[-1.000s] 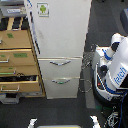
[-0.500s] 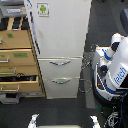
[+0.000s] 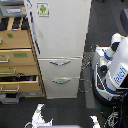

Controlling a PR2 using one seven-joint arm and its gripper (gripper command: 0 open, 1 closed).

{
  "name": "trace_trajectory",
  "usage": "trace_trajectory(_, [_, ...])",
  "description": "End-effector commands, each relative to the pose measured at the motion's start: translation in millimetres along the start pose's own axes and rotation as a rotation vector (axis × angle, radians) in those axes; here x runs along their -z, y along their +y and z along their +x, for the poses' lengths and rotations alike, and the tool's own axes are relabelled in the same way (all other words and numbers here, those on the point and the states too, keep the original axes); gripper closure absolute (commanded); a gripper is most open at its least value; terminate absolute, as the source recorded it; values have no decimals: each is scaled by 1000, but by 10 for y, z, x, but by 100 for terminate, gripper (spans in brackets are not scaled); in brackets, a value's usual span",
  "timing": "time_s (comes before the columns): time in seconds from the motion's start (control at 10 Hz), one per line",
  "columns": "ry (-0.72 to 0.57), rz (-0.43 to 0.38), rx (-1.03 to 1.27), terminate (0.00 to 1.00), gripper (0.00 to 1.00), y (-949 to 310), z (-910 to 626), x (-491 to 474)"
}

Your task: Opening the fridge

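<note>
At the bottom edge of the exterior view, two pale shapes, apparently two separate grippers, stand well apart from each other; the left one appears open and holds nothing. The fridge [image 3: 60, 35] stands directly above it in the view, door shut, not touching it. A tan drawer cabinet [image 3: 17, 62] adjoins the fridge's left side; the robot body [image 3: 114, 70] stands at its right.

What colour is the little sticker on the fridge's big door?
Green, on a pale square, near the top of the fridge door: sticker, seen in the exterior view.
</note>
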State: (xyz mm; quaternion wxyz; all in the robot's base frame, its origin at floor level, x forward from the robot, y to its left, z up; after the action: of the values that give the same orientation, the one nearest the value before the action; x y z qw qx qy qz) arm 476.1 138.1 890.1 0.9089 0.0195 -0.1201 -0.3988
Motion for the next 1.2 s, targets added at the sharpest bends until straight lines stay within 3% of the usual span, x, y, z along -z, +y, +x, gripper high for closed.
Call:
trace_trajectory(0.1, [30,149,-138,0,0,706,1160,-368])
trace_trajectory(0.3, [65,182,-260,0,0,1076,1380,-382])
trace_trajectory(0.5, [104,275,-419,0,0,1507,1546,-443])
trace_trajectory(1.2, [93,270,-438,0,0,1770,2031,-788])
